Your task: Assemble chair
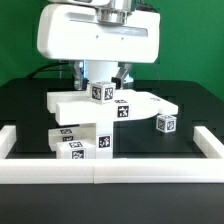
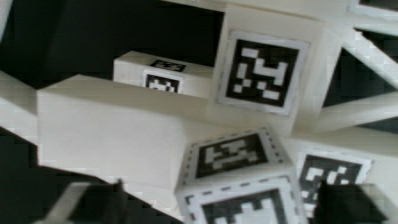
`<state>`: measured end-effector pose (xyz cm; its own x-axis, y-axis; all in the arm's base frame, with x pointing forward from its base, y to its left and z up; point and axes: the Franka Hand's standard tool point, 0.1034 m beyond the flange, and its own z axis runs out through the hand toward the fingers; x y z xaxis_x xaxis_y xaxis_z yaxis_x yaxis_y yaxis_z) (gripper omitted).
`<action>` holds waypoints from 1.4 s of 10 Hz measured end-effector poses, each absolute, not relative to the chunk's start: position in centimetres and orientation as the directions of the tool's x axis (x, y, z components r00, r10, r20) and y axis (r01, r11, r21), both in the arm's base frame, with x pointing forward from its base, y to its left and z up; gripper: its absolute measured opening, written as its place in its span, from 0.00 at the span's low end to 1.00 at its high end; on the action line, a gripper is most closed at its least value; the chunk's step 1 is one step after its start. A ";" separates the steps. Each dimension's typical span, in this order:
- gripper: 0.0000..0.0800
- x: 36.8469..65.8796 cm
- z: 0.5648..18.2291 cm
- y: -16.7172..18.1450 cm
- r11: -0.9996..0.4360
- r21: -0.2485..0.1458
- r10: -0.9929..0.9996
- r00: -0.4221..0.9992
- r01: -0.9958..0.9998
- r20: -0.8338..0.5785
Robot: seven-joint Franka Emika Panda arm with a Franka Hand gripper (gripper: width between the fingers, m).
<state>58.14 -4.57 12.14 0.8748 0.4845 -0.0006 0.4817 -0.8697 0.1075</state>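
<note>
The chair's parts are matte white tagged blocks. A flat slab point(image 1: 150, 103) lies across a stack of chunky bars point(image 1: 85, 140). A small tagged cube point(image 1: 100, 92) sits on top of the slab, and my gripper point(image 1: 102, 82) hangs straight over it. In the wrist view a tagged block point(image 2: 240, 195) stands between the open fingertips of my gripper point(image 2: 231, 210), with a clear gap on its left side. The fingers do not press on it yet. A tall tagged piece point(image 2: 263, 68) rises beyond it.
One loose tagged cube point(image 1: 165, 124) rests on the black table toward the exterior view's right. The plain white border rail point(image 1: 100, 172) runs along the front and both sides. The large glossy robot body point(image 1: 100, 35) hangs over the parts.
</note>
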 end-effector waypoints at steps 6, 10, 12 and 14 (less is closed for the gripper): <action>0.35 58.1 12.1 -4.6 -0.967 0.103 0.237 0.971 0.234 0.027; 0.36 58.1 12.0 -4.6 -0.995 0.094 0.021 0.999 0.016 0.048; 0.36 58.1 12.0 -4.6 -0.989 0.086 -0.113 0.992 -0.118 0.060; 0.36 58.1 12.0 -4.6 -0.968 0.077 -0.232 0.970 -0.237 0.070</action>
